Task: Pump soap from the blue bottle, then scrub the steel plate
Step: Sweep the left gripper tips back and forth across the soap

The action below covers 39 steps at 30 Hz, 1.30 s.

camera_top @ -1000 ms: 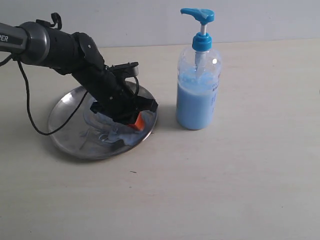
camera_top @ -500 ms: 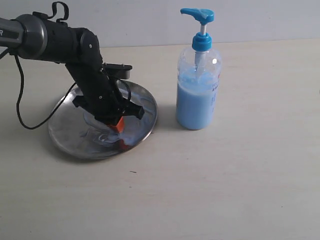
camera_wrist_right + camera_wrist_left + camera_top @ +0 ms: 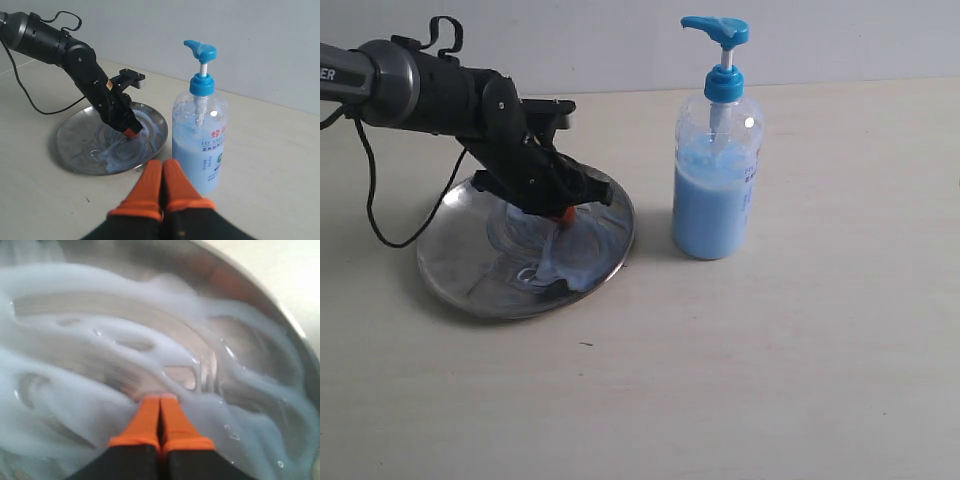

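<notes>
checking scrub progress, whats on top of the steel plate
Whitish-blue soap swirls cover much of the steel plate, and the shut left hand has its tips in the smear. The plate beneath the arm is mostly visible.

Label check on the blue bottle [image 3: 197, 135]: its small label [image 3: 214, 150] showed red Chinese characters above lines of blue print, all too small to read. White lettering on the left arm [image 3: 440, 100] ended in "ER".

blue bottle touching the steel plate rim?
Apart. The exterior view shows a strip of bare table between the blue bottle and the steel plate rim.
</notes>
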Each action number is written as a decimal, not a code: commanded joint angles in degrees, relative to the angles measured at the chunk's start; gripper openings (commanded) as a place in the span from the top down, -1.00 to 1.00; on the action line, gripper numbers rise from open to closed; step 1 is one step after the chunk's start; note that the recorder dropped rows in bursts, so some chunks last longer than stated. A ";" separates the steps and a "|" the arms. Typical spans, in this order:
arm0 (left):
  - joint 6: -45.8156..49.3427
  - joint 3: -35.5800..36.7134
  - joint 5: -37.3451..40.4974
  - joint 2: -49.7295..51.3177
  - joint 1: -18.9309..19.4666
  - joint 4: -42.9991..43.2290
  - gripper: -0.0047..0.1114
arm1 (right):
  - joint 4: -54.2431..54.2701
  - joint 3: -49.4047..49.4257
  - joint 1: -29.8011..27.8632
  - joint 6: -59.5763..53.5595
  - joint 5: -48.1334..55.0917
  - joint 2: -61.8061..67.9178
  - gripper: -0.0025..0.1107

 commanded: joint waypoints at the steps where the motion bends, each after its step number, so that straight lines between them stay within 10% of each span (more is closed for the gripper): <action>1: 3.18 1.02 0.90 1.20 -0.44 -5.45 0.92 | 0.34 0.28 -0.06 0.02 -0.63 -0.09 0.96; 16: 16.31 1.02 15.22 1.20 -3.55 -7.43 0.92 | 1.19 0.28 -0.06 0.02 -0.63 -0.09 0.96; 39: -4.94 1.02 8.39 1.20 -3.30 15.10 0.92 | 1.19 0.28 -0.06 0.02 -0.63 -0.09 0.96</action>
